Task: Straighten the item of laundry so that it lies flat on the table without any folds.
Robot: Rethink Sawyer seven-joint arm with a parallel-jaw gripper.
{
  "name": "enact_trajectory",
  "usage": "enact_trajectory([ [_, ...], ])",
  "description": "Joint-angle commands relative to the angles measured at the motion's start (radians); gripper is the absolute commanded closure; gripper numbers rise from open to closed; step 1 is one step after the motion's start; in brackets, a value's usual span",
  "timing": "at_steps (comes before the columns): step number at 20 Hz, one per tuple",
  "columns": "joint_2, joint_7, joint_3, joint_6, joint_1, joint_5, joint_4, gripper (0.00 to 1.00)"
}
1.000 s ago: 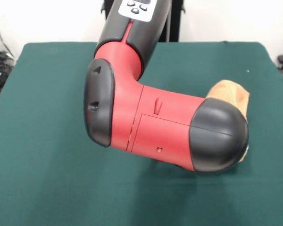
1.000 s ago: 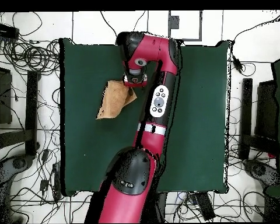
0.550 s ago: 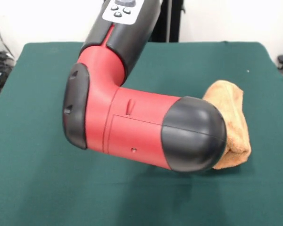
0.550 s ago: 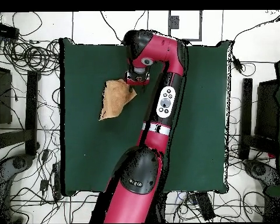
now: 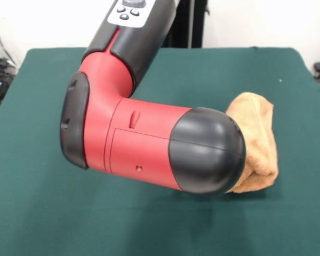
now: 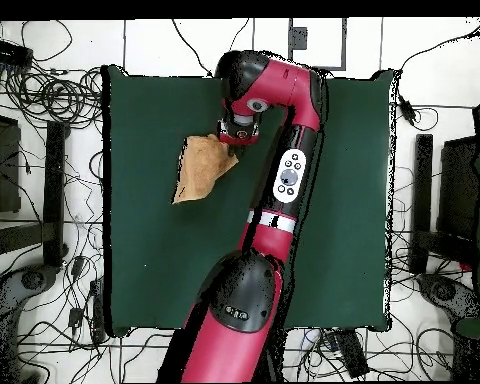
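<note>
Towel (image 6: 202, 167) sits bunched and folded on the green bench (image 6: 154, 270), well clear of every edge and moderately off centre. In the overhead view its long axis runs diagonally, one corner tucked under the wrist, the opposite corner pointing away toward the bench edge. You'll want that free end drawn outward from the wrist. The gripper (image 6: 238, 131) hangs over the towel's near corner, apparently touching it; the fingers are hidden by the wrist, so you cannot tell whether they are apart or clamped on cloth. The arm (image 5: 149, 144) is bent sharply at the elbow, forearm raised above the bench beside the towel.
</note>
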Motion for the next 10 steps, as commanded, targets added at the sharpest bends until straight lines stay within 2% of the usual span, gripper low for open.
enact_trajectory([
  [1,0.116,-0.049,0.092,-0.417,0.03,0.004,0.121,1.0],
  [10,0.112,-0.053,0.085,-0.424,0.031,0.002,0.123,1.0],
])
